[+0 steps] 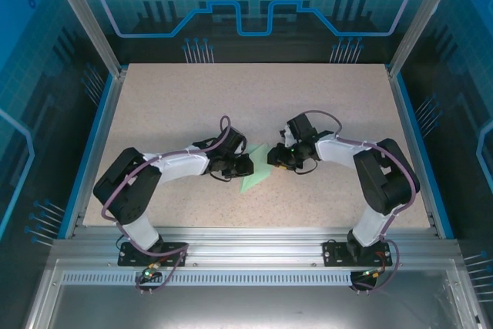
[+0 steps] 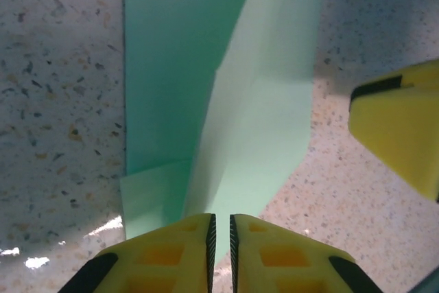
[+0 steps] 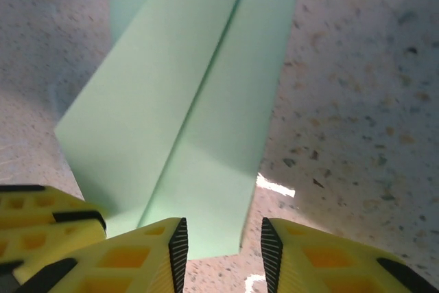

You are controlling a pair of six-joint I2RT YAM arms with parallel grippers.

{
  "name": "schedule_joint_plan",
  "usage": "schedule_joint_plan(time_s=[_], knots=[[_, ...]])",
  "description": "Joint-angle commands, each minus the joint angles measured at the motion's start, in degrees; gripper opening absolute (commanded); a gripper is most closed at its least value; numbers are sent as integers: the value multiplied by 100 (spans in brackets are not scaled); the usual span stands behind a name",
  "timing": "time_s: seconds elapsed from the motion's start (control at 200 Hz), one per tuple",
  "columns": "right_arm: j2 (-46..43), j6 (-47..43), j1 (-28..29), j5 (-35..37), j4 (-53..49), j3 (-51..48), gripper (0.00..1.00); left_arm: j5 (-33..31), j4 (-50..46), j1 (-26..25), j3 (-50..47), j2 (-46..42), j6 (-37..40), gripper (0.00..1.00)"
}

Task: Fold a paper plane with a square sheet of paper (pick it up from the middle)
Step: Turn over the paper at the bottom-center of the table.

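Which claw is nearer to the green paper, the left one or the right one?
Left. The left claw is nearly shut over the green paper; the right claw is open, with the paper's end just before its gap.
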Motion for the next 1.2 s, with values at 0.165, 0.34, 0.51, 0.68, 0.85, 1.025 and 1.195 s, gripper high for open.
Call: schedule_joint_plan(time_s=[0.165, 0.34, 0.51, 0.68, 0.85, 1.025, 1.195], knots=[[129, 116, 108, -97, 49, -47, 40, -264, -217, 43, -34, 149, 194, 16], [324, 189, 230, -69, 14, 69, 40, -273, -205, 50, -82, 257, 194, 16], [395, 302, 306, -183, 164, 28, 40, -252, -155, 52, -122, 326, 191, 16], [388, 465, 361, -361, 422, -21, 37, -198, -60, 52, -190, 393, 142, 16], [427, 585, 402, -345, 487, -19, 37, -130, 31, 54, -263, 425, 81, 16], [389, 729, 401, -403, 789, -144, 37, 51, 184, 96, -341, 400, -12, 16], [194, 838, 320, -549, 1194, -333, 38, 367, 537, 290, -568, 233, -176, 16]])
